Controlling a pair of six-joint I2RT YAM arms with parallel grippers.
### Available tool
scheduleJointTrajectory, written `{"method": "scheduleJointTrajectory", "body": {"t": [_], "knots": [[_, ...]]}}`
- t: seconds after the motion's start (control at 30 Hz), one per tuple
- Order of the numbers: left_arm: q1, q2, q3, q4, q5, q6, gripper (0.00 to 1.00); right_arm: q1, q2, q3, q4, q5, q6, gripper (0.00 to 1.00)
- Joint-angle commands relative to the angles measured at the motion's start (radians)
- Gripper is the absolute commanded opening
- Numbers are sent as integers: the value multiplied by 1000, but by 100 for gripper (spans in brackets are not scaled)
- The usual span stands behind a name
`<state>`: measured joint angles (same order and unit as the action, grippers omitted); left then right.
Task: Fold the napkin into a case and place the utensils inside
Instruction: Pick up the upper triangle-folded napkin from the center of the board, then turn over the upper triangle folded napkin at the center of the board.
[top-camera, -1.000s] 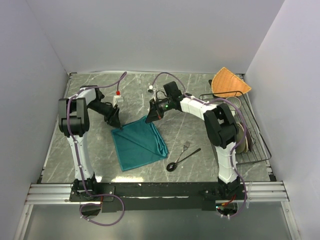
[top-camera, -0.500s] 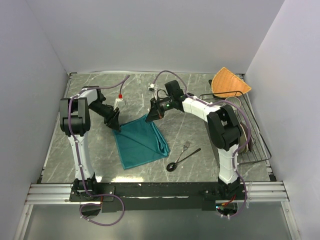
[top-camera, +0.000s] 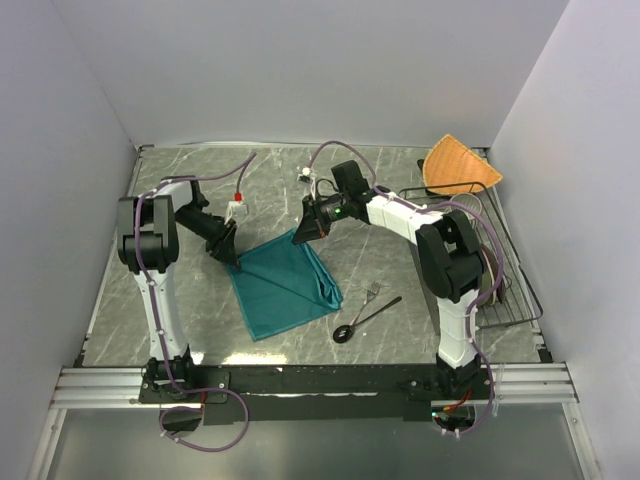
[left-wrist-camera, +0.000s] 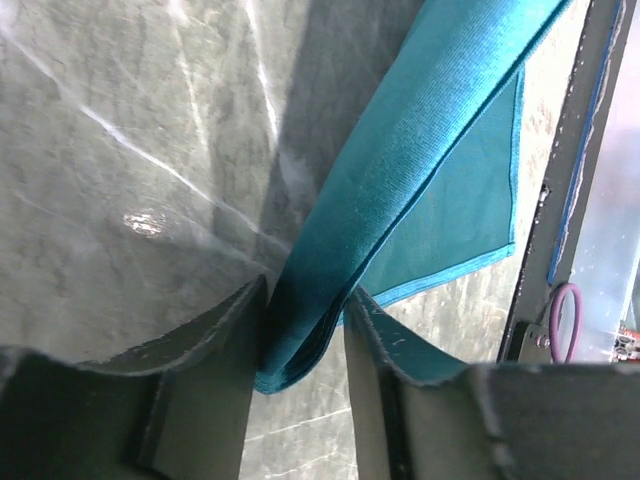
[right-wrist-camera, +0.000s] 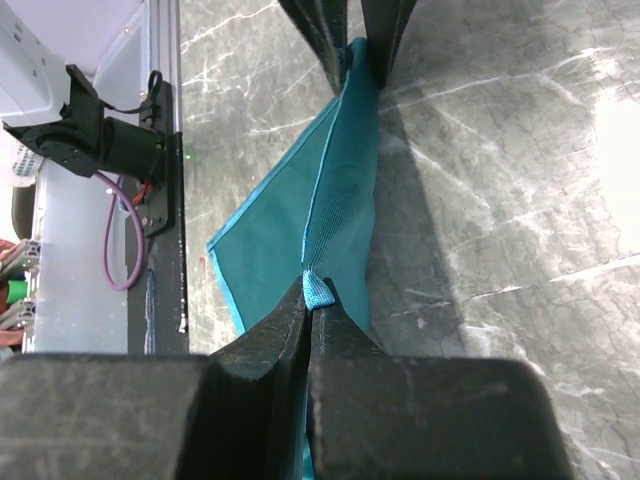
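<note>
Grey marbled tabletop (top-camera: 380, 190) inside a pale-walled booth is what you see from above and behind the two arm bases.

Closest to you, left of centre, lies the teal soft cloth napkin (top-camera: 285, 285). It is folded over on itself, with its near part on the table and its far edge drawn up into a doubled band between the two grippers.

Just right of the napkin's near corner, apart from the cloth, a slim dark spoon with a round black bowl (top-camera: 365, 318) lies on a slant with the bowl towards you. A small silver metal fork (top-camera: 372, 293) rests just beyond it, beside the handle. Whether the two touch cannot be told.

At the napkin's far left corner your left gripper (top-camera: 232, 258) reaches in from the left. Its wrist view shows the dark fingers (left-wrist-camera: 210, 340) on both sides of the napkin (left-wrist-camera: 400, 190) fold, not yet clamped on it.

At the napkin's far right corner your right gripper (top-camera: 298, 236) has its jaws together. In its wrist view the right gripper (right-wrist-camera: 310, 300) pinches a small tip of the napkin (right-wrist-camera: 340, 170), and the band runs straight ahead to the other arm's fingers.

Well to the right of the napkin, a black wire rack (top-camera: 520, 300) holds round plates (top-camera: 488, 280) on edge. Beyond the rack, in the far right corner, sits an orange woven fan-shaped cloth (top-camera: 460, 165).
</note>
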<state>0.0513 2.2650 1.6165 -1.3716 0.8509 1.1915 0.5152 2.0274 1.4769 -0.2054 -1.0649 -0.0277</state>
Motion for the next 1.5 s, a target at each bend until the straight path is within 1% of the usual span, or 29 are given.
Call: {"method": "scheduleJointTrajectory", "body": {"t": [0.0,0.1,0.17,0.2,0.3,0.4,0.47,0.5,0.57,0.7,0.77,0.8,0.93,1.0,1.03,1.07,1.1,1.2,1.23,1.27,1.37,1.4,1.47], "knots": [[7,-38,-27,60,-27,56,46,-11,-55,-1,11,-26,-17,0],[9,-38,-33,60,-44,62,45,-15,-55,2,8,-27,-17,0],[9,-41,-40,68,-53,65,40,-18,-53,3,6,-27,-15,0],[9,-41,-41,68,-56,65,30,-18,-52,6,8,-26,-14,0],[16,-56,-32,69,-18,63,10,-20,-50,16,3,-20,-12,0],[22,-100,-23,74,13,33,1,-21,-62,25,-12,2,-38,0],[27,-136,-24,80,39,2,1,-32,-78,37,-29,20,-55,0],[33,-178,-29,86,45,-12,1,-38,-82,40,-31,29,-61,0],[36,-228,-53,127,47,-70,1,-64,-96,55,-29,48,-64,0],[36,-379,-102,244,2,-209,1,-101,-121,85,-22,94,-83,0],[36,-415,-106,302,-36,-254,1,-115,-140,97,1,108,-90,0],[35,-445,-102,327,-48,-315,1,-118,-147,98,12,115,-101,0],[36,-516,-92,469,-105,-437,1,-139,-167,111,133,195,-121,0],[33,-542,-89,570,-142,-510,1,-155,-136,157,201,220,-133,0],[32,-545,-86,598,-157,-527,1,-161,-124,180,202,232,-141,0],[30,-548,-72,629,-176,-544,1,-165,-110,222,262,255,-146,0],[24,-553,-64,684,-197,-570,1,-172,-87,243,283,260,-165,0],[7,-567,-58,791,-304,-602,1,-178,-53,293,362,276,-239,0],[-1,-567,-56,849,-364,-604,1,-176,-47,296,380,272,-264,0],[-5,-567,-55,871,-387,-606,1,-176,-44,287,424,269,-291,0],[-27,-575,-79,956,-463,-592,1,-172,-35,249,489,250,-418,0],[-27,-587,-95,976,-478,-580,1,-170,-35,234,501,243,-489,0],[-34,-607,-154,1037,-524,-561,1,-162,-39,180,541,235,-573,0]]}}
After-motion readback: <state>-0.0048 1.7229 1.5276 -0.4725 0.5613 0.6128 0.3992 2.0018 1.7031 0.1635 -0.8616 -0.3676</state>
